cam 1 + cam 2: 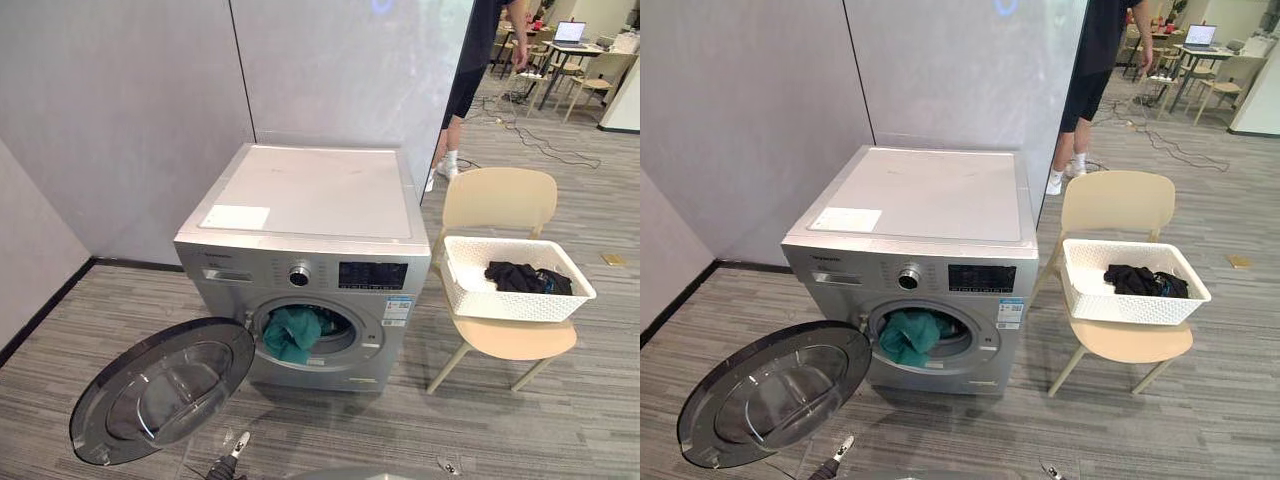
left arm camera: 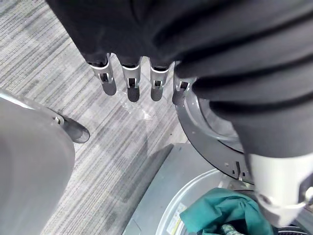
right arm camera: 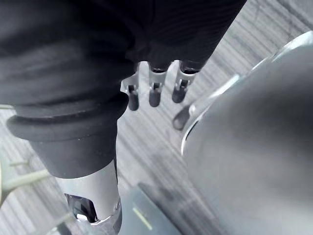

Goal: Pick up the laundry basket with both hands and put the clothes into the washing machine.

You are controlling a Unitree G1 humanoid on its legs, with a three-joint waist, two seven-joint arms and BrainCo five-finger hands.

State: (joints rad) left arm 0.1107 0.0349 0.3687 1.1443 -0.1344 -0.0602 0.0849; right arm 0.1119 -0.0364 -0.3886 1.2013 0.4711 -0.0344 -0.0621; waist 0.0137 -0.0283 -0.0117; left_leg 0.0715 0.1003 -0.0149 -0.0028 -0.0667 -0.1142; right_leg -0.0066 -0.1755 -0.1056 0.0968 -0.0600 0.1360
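Observation:
A white laundry basket (image 1: 470, 296) stands on a beige chair (image 1: 498, 200) to the right of the washing machine (image 1: 310, 195). Dark clothes (image 1: 525, 278) lie in the basket. The machine's round door (image 1: 160, 390) is swung open to the left, and a teal cloth (image 1: 293, 333) hangs in the drum opening. My left hand (image 2: 131, 84) hangs low in front of the machine, fingers straight and holding nothing; the teal cloth (image 2: 225, 213) shows past it. My right hand (image 3: 155, 93) also hangs over the floor, fingers relaxed and empty. Both hands are far from the basket.
Grey wall panels (image 1: 120, 100) stand behind and left of the machine. A person (image 1: 470, 70) stands at the back right beyond the chair. Farther off are tables and chairs with a laptop (image 1: 570, 32). Cables (image 1: 540, 145) lie on the floor there.

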